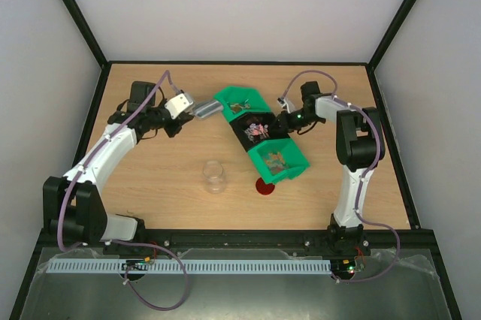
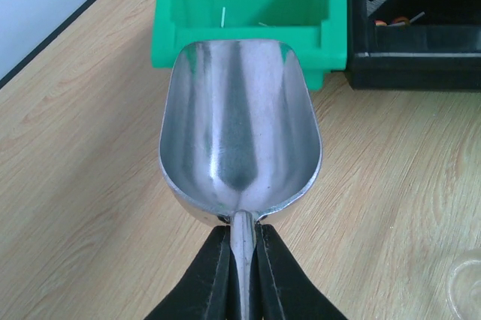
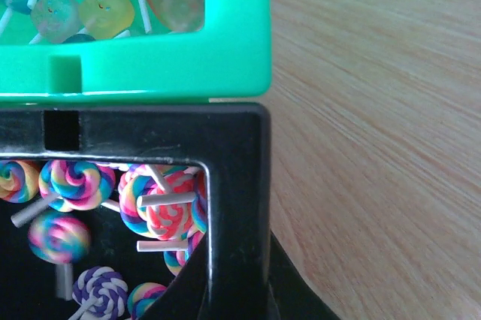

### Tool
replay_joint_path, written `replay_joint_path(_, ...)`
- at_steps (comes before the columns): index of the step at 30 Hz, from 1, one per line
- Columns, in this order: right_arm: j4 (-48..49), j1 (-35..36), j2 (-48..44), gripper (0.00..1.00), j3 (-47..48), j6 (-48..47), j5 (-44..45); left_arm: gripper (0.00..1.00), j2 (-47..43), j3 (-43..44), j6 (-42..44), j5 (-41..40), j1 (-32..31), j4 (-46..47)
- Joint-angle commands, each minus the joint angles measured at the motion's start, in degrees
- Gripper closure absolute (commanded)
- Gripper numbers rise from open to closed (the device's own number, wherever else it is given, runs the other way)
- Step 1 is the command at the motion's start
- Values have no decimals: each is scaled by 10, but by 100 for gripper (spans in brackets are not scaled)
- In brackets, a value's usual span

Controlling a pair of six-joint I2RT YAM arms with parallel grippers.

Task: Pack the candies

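**Top view.** Three open bins stand in a slanted row mid-table: a green plastic bin [image 1: 225, 98] at the far-left end, a black plastic bin [image 1: 239, 126] in the middle, and a second green bin [image 1: 294, 166] nearest. The candies [image 1: 257, 131], small multicoloured lollipops, lie inside the bins. The left gripper [image 1: 192, 107] carries a shiny metal scoop [image 1: 207, 110], its mouth just beside the far green bin. The right gripper [image 1: 279, 120] is at the black bin's right wall. A small clear glass jar [image 1: 215, 176] stands open on the wooden table [image 1: 150, 177], with a round red lid [image 1: 264, 188] near it, not touching.

**Left wrist.** Fingers [image 2: 210, 282] are clamped tight on the scoop's [image 2: 239, 132] thin handle. The bowl is empty and aimed at the green bin's [image 2: 248, 4] low front lip.

**Right wrist.** The right gripper [image 3: 237, 290] is pinched shut across the black bin's [image 3: 237, 185] wall, one finger inside and one outside. Swirl candies [image 3: 75, 185] crowd that corner.

**Judgement.** Loading the scoop looks like the step in hand.
- Go in over the lip at a shallow angle, tip low.
- Push under the pile, then lift level.
- The right arm's hold should keep the row from sliding.
- The sticks may snag or spill.
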Motion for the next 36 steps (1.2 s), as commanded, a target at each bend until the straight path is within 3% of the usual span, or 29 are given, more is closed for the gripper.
replay_joint_path(1, 17, 0, -2, 99, 40, 56, -145, 98, -10, 11, -12, 1, 2, -4)
replay_joint_path(6, 102, 23, -54, 99, 5, 86, 46, 98, -16, 1, -22, -13, 3, 12)
replay_joint_path(13, 163, 47, -81, 99, -14, 172, 156, 98, -17, -5, -40, -25, 3, 33)
replay_joint_path(18, 211, 78, -103, 99, -28, 183, 249, 98, -23, -9, -50, -38, 4, 46)
replay_joint_path(26, 294, 126, -131, 99, -81, 146, 336, 98, -38, -22, -71, -64, 17, 76)
replay_joint_path(36, 233, 163, -194, 99, -138, 68, 394, 98, -39, -31, -72, -61, 18, 85)
